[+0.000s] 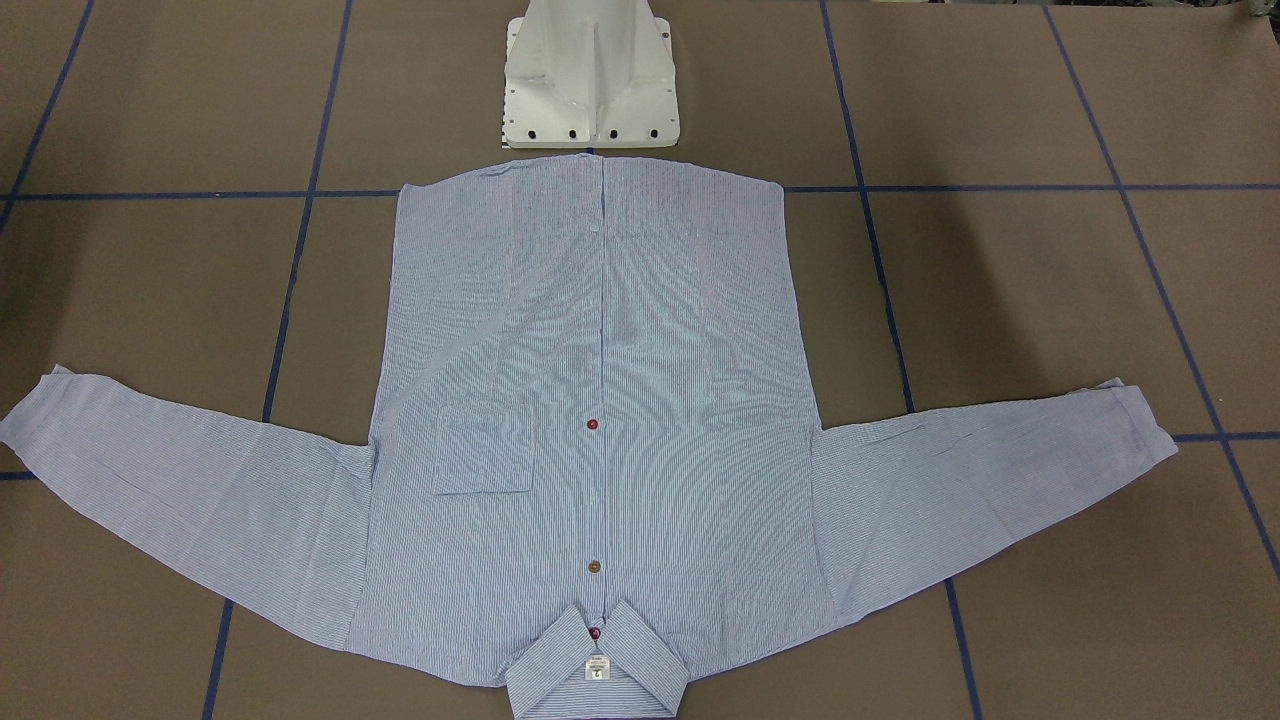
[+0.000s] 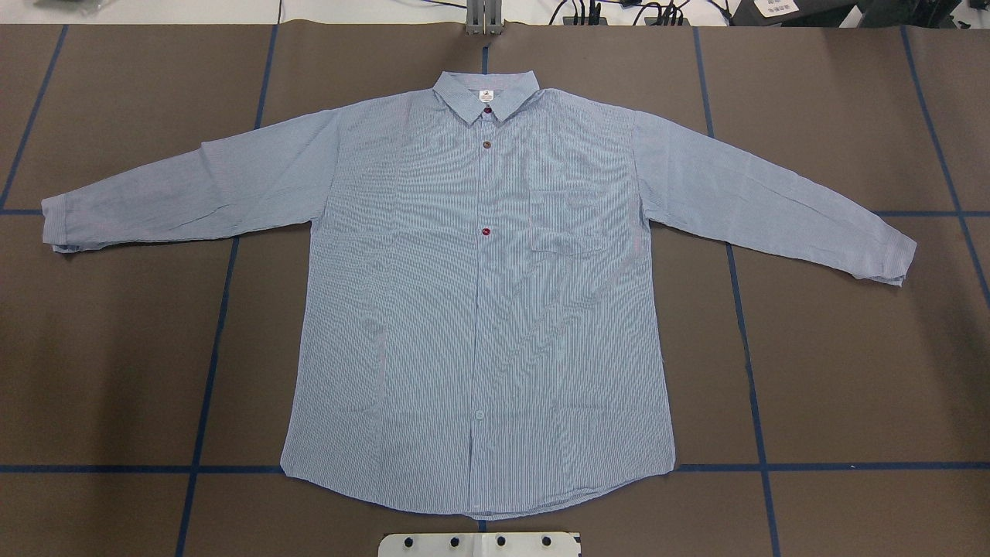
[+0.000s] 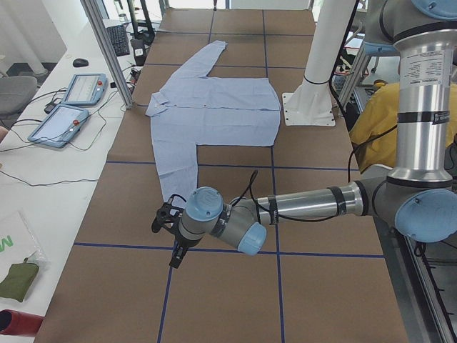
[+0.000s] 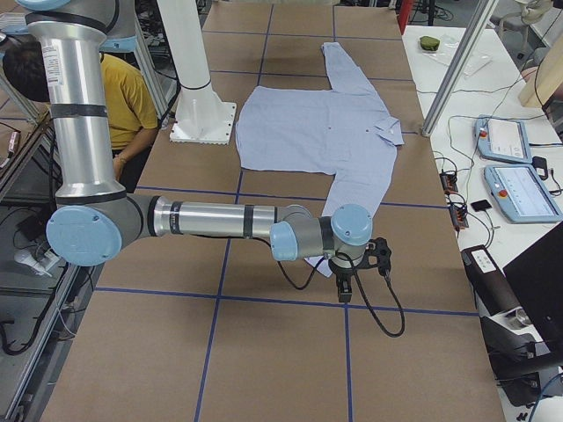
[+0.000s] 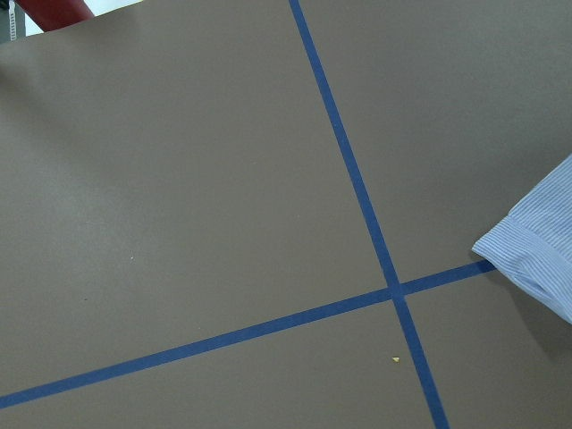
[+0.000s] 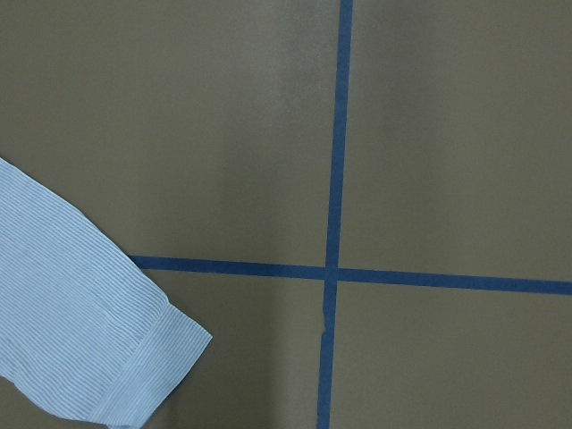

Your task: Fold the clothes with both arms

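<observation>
The striped button-up shirt [image 2: 479, 309] is laid flat, front up, sleeves outstretched, on the brown table [image 2: 851, 371]. The left gripper [image 3: 170, 239] and right gripper [image 4: 350, 280] are held above the table, each near one cuff [image 5: 527, 259]. Both are spread wide open.

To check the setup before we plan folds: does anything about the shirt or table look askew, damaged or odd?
Nothing damaged or spilled. The shirt lies flat, front up, sleeves spread. Only oddity: mismatched buttons, a red button and a brown button near the collar, a pale button near the hem.
</observation>
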You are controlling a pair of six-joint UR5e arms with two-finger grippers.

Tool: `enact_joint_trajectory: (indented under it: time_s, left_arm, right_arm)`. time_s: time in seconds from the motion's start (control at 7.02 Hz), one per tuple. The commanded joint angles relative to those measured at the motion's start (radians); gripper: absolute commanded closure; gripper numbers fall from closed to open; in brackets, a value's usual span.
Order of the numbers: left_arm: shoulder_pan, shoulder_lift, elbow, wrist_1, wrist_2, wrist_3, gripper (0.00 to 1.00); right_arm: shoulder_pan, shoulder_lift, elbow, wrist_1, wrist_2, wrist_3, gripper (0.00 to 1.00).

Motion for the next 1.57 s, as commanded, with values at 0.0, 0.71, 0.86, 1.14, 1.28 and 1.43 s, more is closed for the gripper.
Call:
enact_joint_trajectory:
  time_s: [0.0,0.71,0.86,1.14,1.28,1.43]
  left_arm:
    - [0.000,0.049,-0.026,-0.064,-0.031,-0.001,0.00]
    - [0.005,0.064,-0.020,-0.126,-0.040,-0.004,0.00]
    - [0.005,0.064,-0.020,-0.155,-0.040,-0.011,0.00]
    - [0.005,0.065,-0.014,-0.157,-0.037,-0.011,0.01]
    - [0.005,0.064,-0.017,-0.155,-0.035,-0.011,0.02]
    - [0.005,0.045,-0.011,-0.147,-0.035,-0.011,0.01]
  right_arm:
    - [0.000,-0.007,0.005,0.002,0.006,0.002,0.00]
    - [-0.003,-0.026,0.003,0.011,0.006,0.012,0.00]
    - [-0.014,-0.026,0.004,0.023,0.006,0.014,0.00]
    - [-0.047,-0.070,-0.007,0.124,0.003,0.012,0.00]
    - [-0.054,-0.102,-0.010,0.191,0.005,0.015,0.00]
    - [-0.070,-0.108,-0.013,0.196,0.006,0.047,0.00]
